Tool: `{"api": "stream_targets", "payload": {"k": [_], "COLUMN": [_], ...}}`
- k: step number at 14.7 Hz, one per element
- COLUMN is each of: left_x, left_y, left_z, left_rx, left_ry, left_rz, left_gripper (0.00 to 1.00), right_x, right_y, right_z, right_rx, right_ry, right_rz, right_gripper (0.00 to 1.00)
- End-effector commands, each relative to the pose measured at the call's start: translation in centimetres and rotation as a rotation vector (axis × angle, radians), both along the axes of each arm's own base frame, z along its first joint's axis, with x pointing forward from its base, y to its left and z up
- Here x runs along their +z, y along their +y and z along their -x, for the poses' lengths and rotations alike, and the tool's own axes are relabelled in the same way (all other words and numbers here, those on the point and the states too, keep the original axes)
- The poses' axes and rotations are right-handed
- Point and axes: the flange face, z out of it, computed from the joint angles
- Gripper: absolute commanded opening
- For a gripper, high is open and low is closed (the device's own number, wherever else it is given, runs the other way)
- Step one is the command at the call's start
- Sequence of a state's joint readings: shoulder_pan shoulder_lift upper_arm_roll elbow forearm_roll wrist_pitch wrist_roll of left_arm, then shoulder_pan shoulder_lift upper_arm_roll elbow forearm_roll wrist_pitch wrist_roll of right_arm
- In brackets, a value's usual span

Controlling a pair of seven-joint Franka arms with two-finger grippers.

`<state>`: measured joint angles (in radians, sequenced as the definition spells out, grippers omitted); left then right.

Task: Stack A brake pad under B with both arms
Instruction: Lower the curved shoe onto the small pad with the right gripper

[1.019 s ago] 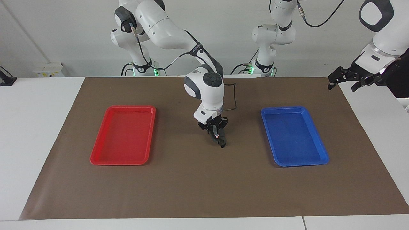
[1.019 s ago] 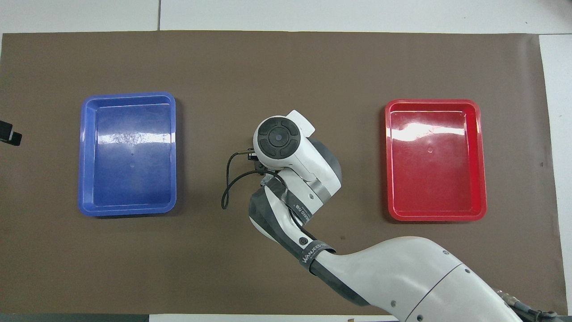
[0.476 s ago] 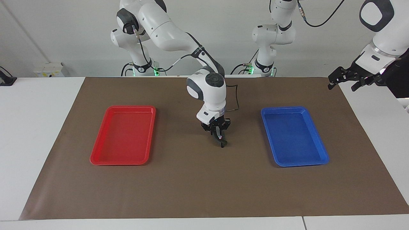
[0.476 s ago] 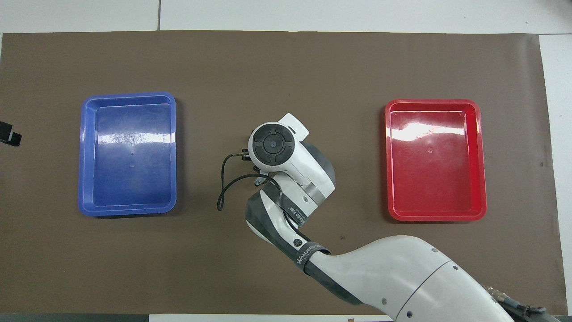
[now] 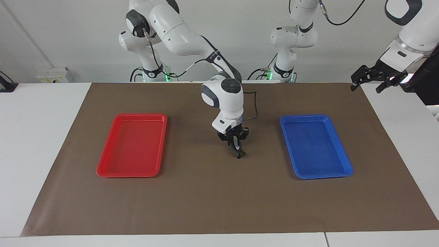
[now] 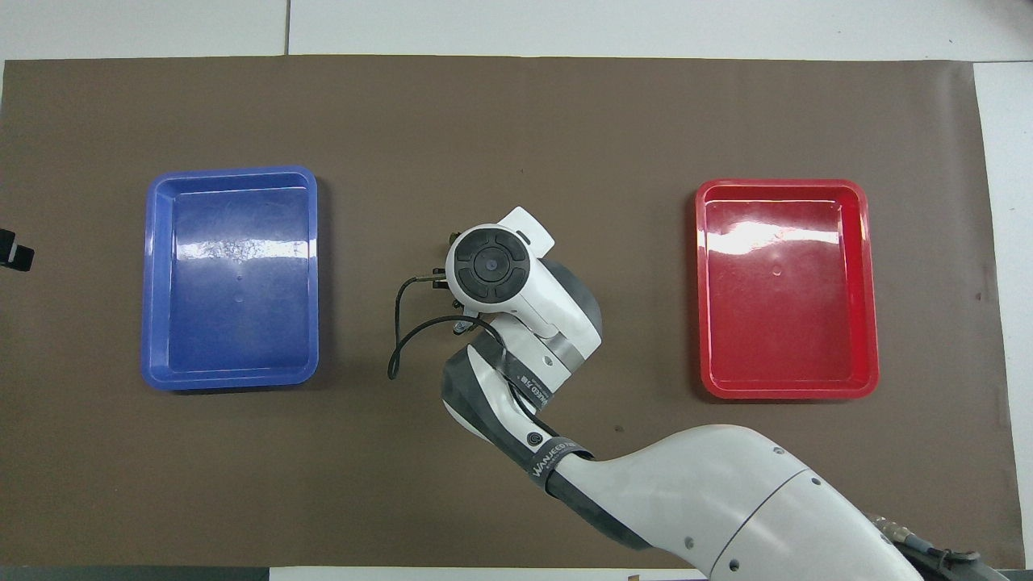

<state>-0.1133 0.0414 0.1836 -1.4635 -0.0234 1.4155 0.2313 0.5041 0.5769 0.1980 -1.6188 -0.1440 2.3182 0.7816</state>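
Over the middle of the flat brown paper mat, between the glossy red plastic tray and the glossy blue plastic tray, the white jointed right arm points its black right gripper steeply down, clenched on a small dark piece too narrow to identify. Since a second ago it has drifted slightly toward the blue tray. The black left gripper waits raised past the mat's edge, fingers spread, a little higher than before.
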Motion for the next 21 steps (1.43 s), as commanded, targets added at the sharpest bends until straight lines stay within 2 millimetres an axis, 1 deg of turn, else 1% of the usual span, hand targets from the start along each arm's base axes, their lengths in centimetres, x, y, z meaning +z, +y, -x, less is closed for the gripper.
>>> {"api": "stream_targets", "payload": {"k": [1,4,6,9,10,11,12,13,15,17,18,19,21], "left_x": [0.1,0.1,0.4,0.4,0.3,0.4,0.5,0.4,0.6,0.4,0.5,0.6,0.6], "left_y": [-0.9,-1.0,-0.5,-1.1,-1.0,-1.0,-1.1,-1.3,-1.3,-1.5,-1.5,-1.5,-1.6], "left_z": [1.0,1.4,2.3,2.4,2.4,2.4,2.4,2.4,2.3,2.3,2.2,1.9,1.7], "left_rx": [0.031,0.021,0.031,0.02,0.023,0.023,0.02,0.015,0.02,0.015,0.015,0.016,0.026], "left_ry": [0.014,0.02,0.01,0.011,0.013,0.009,0.006,0.008,-0.001,0.002,-0.007,-0.023,-0.038], "left_rz": [-0.023,-0.021,-0.019,-0.019,-0.018,-0.018,-0.018,-0.018,-0.018,-0.018,-0.018,-0.019,-0.022], "left_gripper": [1.0,1.0,1.0,1.0,1.0,1.0,1.0,1.0,1.0,1.0,1.0,1.0,1.0], "right_x": [-0.2,-0.2,-0.1,-0.3,-0.3,-0.3,-0.3,-0.6,-0.5,0.1,0.6,0.7,3.3], "right_y": [0.2,0.1,0.3,0.4,0.4,0.4,0.3,0.3,0.2,0.1,-0.5,-1.0,-3.7], "right_z": [-0.4,-0.4,-0.3,-0.1,-0.1,-0.1,-0.2,0.1,0.0,-0.3,-0.6,-0.9,-2.1], "right_rx": [-0.012,-0.01,-0.009,-0.005,-0.004,-0.004,-0.005,0.008,0.017,0.015,0.013,0.022,-0.001], "right_ry": [-0.027,-0.032,-0.033,-0.03,-0.031,-0.032,-0.036,-0.041,-0.048,-0.047,-0.05,-0.059,-0.087], "right_rz": [0.004,0.007,0.004,0.007,0.006,0.005,0.002,0.012,0.025,0.033,0.043,0.065,0.105], "right_gripper": [0.01,0.01,0.03,0.05,0.09,0.3,0.59,0.99,1.0,1.0,1.0,1.0,1.0]}}
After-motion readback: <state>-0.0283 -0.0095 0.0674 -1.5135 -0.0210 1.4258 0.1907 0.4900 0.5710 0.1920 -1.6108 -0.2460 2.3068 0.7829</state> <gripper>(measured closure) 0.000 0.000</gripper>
